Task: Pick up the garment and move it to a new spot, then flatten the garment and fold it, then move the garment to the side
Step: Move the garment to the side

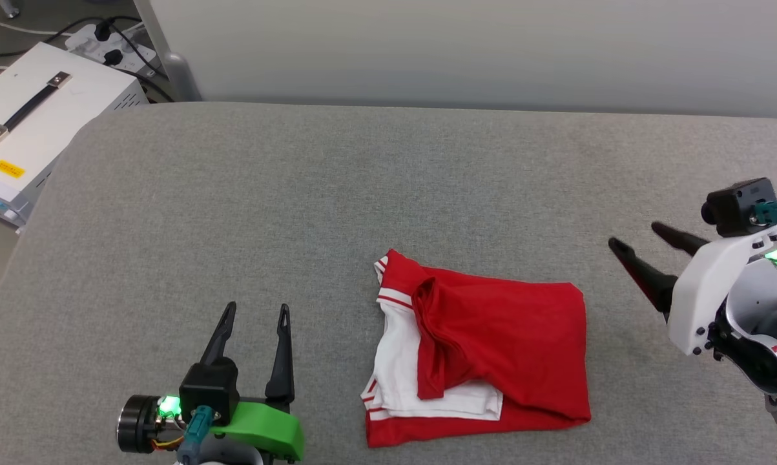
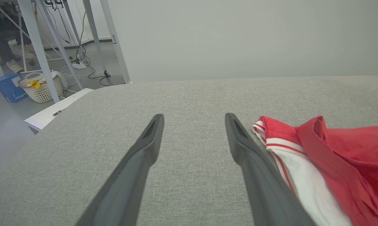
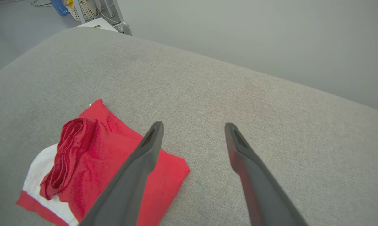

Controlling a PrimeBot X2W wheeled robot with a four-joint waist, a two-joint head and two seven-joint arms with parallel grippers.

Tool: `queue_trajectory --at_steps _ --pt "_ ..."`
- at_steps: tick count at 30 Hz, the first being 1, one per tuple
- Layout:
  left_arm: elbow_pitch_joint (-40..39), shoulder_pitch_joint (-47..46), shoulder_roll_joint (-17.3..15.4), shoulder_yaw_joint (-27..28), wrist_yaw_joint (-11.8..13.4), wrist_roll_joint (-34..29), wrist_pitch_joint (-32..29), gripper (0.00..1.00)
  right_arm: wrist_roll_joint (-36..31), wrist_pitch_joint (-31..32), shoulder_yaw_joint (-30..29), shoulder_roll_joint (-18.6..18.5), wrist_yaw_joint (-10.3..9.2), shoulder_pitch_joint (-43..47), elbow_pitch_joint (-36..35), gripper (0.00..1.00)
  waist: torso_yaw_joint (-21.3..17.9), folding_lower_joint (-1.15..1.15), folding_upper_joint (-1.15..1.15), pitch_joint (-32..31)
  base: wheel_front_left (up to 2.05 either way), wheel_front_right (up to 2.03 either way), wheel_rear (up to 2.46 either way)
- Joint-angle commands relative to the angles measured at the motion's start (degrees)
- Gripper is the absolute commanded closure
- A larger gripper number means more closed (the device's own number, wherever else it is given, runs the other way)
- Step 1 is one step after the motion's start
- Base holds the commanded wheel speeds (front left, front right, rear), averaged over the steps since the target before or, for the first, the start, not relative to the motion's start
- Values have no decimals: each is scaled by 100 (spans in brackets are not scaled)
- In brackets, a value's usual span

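Here 1 folded garment (image 1: 485, 349) lies between left gripper (image 1: 258, 305) and right gripper (image 1: 635, 234), each with 2 empty fingers (image 2: 138, 166) spread wide.

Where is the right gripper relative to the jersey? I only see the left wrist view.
Observer: The right gripper stands open off the jersey's right side, not touching it.
Operator: Is the jersey folded all the way across?
Observer: Yes, it lies as a rough rectangle on the grey padded surface; its right half is plain red.
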State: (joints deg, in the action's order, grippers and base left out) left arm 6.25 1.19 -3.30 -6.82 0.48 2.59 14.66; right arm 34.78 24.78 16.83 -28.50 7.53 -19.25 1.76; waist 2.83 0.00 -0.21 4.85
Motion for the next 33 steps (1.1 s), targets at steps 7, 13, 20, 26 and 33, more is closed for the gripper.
queue_trajectory --at_steps 7,13,20,26,33 --pt "-55 -290 31 -71 -25 29 34 0 1302 1700 -4 -61 -4 181 471 0 193 0 21 304 0 0 0" --pt "-49 -428 34 -117 -31 23 34 0 1750 2217 -36 91 -4 320 781 0 369 0 21 530 0 0 0" --pt "-28 -573 37 -203 -38 41 34 0 1823 2204 113 353 -4 266 1148 0 559 0 21 766 0 0 0" --pt "2 -667 39 -279 -9 64 34 0 1836 2031 451 421 -4 226 1398 0 653 0 21 844 0 0 0" --pt "21 -668 41 -310 34 102 34 0 1829 1610 823 344 -4 162 1476 100 667 0 21 836 0 0 0"
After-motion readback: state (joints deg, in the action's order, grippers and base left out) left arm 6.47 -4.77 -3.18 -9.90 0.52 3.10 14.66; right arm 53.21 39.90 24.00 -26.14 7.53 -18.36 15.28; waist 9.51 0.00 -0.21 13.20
